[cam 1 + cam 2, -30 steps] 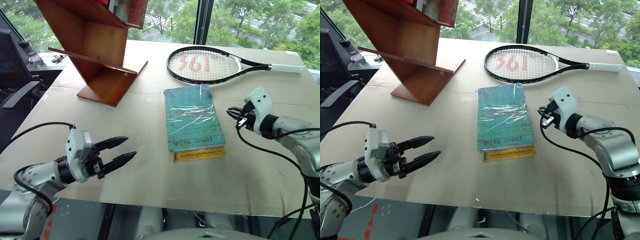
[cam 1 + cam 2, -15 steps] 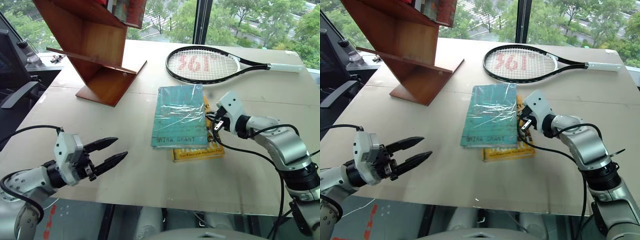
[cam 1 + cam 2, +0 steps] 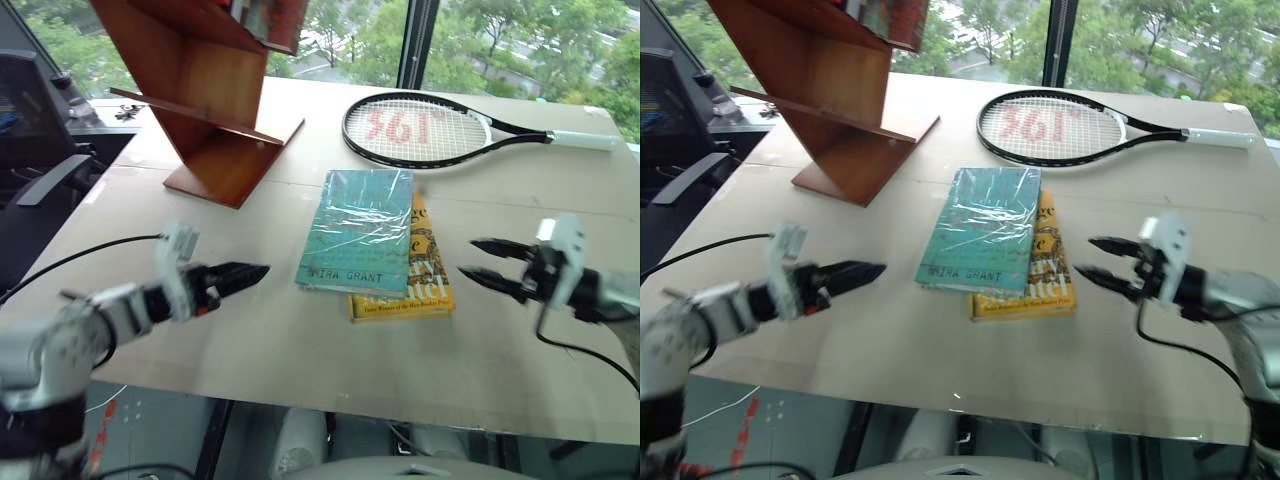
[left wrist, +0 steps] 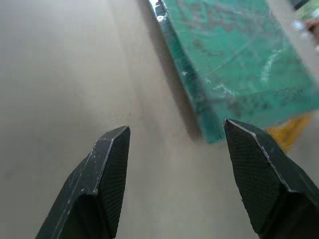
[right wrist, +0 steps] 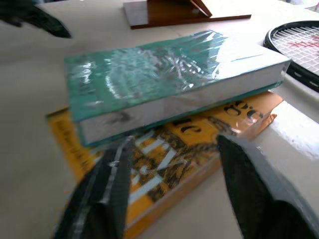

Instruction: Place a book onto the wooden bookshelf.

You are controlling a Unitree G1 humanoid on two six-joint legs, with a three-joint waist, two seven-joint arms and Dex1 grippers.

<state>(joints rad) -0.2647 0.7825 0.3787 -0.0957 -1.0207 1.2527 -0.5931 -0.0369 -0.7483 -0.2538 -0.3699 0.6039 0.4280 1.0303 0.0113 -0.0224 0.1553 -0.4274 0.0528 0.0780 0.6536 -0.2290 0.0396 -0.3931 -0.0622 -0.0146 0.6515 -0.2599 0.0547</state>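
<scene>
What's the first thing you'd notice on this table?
Probably the shiny teal-green book in the middle of the table, lying crooked on top of a yellow book. An open left pincer and right pincer point at it from either side. Behind are a tennis racket and the wooden bookshelf.

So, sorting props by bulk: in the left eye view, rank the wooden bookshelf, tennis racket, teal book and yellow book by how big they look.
1. wooden bookshelf, though cut off at the frame's top
2. tennis racket
3. teal book
4. yellow book, largely covered by the teal one, so unsure
</scene>
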